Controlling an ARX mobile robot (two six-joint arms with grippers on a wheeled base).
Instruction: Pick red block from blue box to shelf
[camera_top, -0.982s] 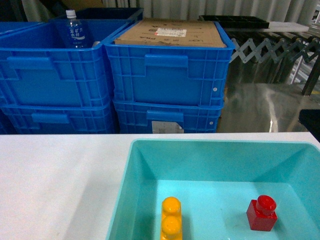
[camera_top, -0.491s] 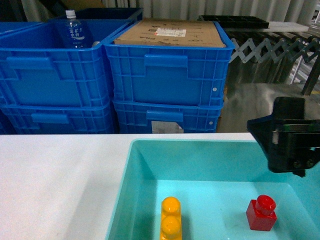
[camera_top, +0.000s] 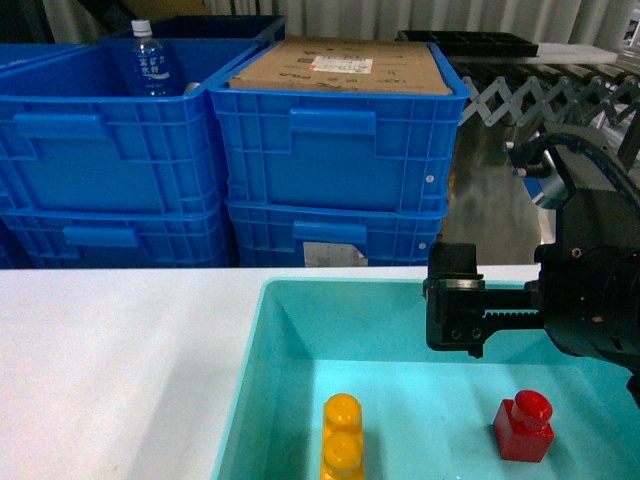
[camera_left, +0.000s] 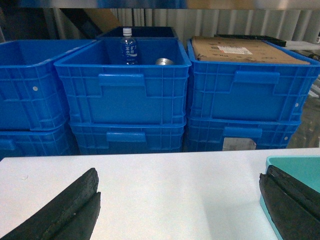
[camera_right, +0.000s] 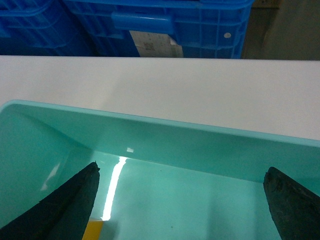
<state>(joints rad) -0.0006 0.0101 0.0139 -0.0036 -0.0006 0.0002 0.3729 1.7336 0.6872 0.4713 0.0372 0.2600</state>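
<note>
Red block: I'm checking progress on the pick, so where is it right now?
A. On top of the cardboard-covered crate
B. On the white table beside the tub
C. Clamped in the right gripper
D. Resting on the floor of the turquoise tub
D: the red block sits on the floor of the blue box, right of the yellow brick, while the open right gripper hovers above it, empty.
</note>
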